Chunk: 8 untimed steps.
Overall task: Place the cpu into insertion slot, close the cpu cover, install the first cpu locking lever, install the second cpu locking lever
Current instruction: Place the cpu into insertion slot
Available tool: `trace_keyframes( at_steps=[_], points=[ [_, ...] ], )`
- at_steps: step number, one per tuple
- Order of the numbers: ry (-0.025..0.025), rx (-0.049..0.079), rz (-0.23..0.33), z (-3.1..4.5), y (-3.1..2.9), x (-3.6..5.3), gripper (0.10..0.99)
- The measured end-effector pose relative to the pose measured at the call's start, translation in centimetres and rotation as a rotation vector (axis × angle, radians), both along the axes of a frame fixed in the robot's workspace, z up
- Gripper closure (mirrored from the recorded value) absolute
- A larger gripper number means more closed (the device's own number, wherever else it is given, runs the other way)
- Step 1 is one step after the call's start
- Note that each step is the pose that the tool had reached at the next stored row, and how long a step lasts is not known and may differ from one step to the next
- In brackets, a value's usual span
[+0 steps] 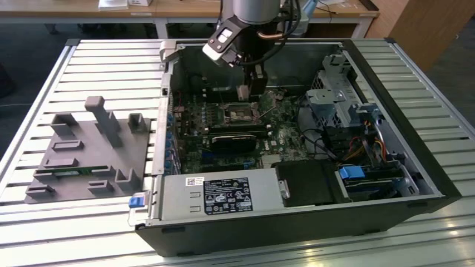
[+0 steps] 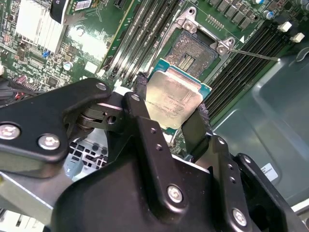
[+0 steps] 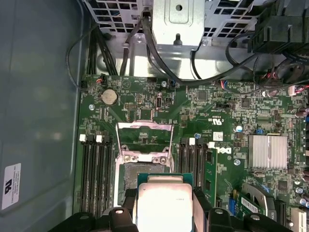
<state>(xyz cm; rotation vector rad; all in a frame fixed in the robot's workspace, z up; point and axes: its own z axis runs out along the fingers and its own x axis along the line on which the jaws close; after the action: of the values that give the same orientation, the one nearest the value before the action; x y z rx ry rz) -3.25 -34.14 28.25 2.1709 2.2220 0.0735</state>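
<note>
Desk (image 1: 97, 55) of pale slats beneath everything. Farthest to the exterior view's left, noted a grey fixture block (image 1: 82, 150) lying on it, well apart from the work. Next rightward, met the open computer case (image 1: 297, 233) with its green motherboard (image 1: 191, 156) lying flat inside. Near the board's middle, found the insertion slot (image 1: 239, 115) with its dark pin field bare, and in the first wrist view saw the cpu cover (image 3: 145, 125) standing open beyond it. Directly above the slot, saw the jaws clamped on the cpu (image 2: 174, 99), one black finger on each of two opposite edges, silvery top turned toward the second wrist view. Placed it just over the slot and, by judgement, not yet seated. Judged the chip light, thin and stiff, smooth-topped and apt to slip, with a delicate underside and easily bent pins waiting below. Reckoned it best gripped by the edges only and kept level, as here. Farther to the exterior view's right, noted a metal drive cage (image 1: 334, 100) and bundled cables (image 1: 356, 147).
</note>
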Motion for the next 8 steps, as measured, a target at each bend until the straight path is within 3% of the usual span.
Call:
trace_keyframes(
  at_steps=[8],
  points=[
    [0.0, 0.0, 0.0, -0.38, 0.0, 0.0, 0.545]
  ],
)
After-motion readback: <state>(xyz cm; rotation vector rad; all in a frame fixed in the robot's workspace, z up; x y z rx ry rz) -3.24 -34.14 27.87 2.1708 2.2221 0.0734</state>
